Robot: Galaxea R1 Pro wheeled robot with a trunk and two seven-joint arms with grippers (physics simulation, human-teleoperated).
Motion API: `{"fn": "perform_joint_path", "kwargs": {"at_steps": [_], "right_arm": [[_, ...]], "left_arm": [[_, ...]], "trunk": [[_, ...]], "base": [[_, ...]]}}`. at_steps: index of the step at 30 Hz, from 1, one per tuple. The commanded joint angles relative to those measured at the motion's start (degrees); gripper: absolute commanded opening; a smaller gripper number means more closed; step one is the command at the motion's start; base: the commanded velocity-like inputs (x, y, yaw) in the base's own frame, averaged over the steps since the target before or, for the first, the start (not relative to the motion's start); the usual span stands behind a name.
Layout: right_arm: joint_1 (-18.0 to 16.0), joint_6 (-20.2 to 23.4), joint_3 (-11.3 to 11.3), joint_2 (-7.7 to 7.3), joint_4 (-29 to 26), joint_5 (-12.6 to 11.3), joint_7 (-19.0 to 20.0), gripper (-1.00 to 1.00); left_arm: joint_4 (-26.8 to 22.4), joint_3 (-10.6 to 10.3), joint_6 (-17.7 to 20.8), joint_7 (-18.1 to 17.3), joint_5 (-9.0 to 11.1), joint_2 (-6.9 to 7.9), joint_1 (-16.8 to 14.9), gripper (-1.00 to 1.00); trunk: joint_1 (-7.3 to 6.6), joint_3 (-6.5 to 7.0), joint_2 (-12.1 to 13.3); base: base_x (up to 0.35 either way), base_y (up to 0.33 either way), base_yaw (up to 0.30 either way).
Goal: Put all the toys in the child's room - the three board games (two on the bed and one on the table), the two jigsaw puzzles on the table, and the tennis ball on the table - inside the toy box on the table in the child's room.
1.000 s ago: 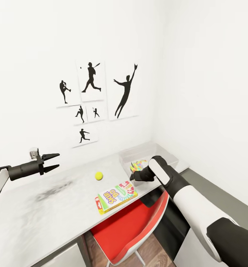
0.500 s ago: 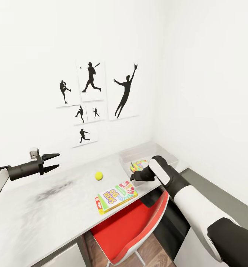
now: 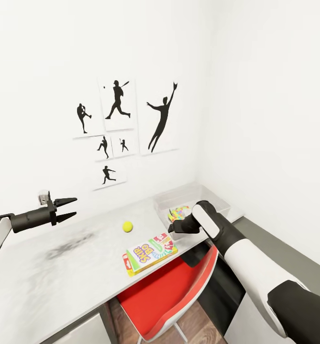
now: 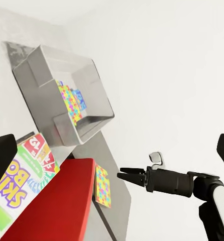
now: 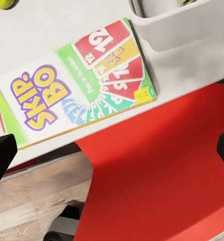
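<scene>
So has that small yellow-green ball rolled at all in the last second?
No. The small yellow-green ball sits where it was, beside the SKIP-BO box.

SKIP BO box flat on table (ball nearby); puzzle in bin.

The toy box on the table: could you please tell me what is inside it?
One multicoloured jigsaw puzzle lies inside the toy box. The right end effector and forearm cover the near corner in the head view; a blue patterned piece also shows inside.
</scene>
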Motion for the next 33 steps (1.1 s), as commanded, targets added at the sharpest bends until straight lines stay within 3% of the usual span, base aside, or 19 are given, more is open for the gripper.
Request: {"fn": "perform_joint_path", "kwargs": {"at_steps": [1,33], "right_arm": [[-0.1,0.1,0.1,-0.03,0.0,-0.6,-0.6,1.00],[-0.1,0.1,0.2,-0.04,0.0,-0.6,-0.6,1.00]], "left_arm": [[0.0,0.1,0.2,-0.2,-0.1,0.00,0.0,1.00],[0.0,0.1,0.2,-0.2,-0.1,0.00,0.0,1.00]], "trunk": [[0.04,-0.14,-0.1],[0.04,-0.14,-0.1]], "base": [[0.000,0.000,0.000],[0.010,0.013,0.000]]}}
